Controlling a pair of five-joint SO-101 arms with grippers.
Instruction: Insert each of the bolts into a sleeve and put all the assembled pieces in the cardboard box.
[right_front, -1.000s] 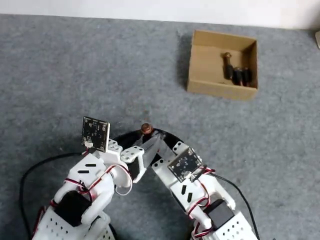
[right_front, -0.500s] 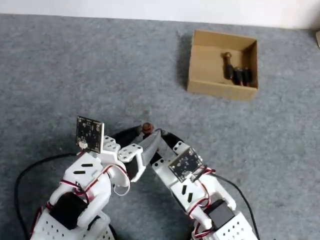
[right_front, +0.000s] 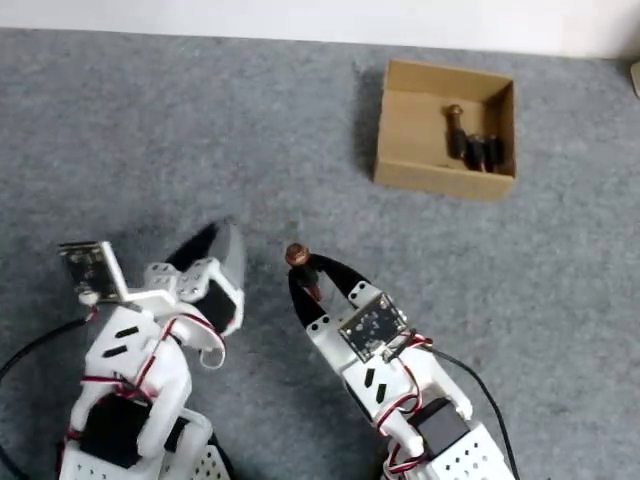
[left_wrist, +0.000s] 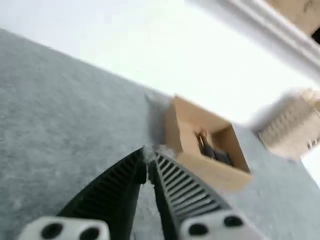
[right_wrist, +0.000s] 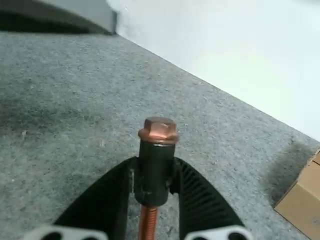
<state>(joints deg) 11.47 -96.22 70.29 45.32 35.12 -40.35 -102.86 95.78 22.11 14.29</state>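
**Right hand gripping a sleeved bolt over the middle of the table**

We found the right hand closed on a black sleeve. The copper bolt ran through it, its head pointing past the fingertips, over the grey table towards the far edge. The left hand sat near it, apart from it, fingers drawn together on nothing. The cardboard box stood near the far edge, towards the right, with assembled pieces lying by its right wall.

Prob. lab bench: grey felt mat, white wall.
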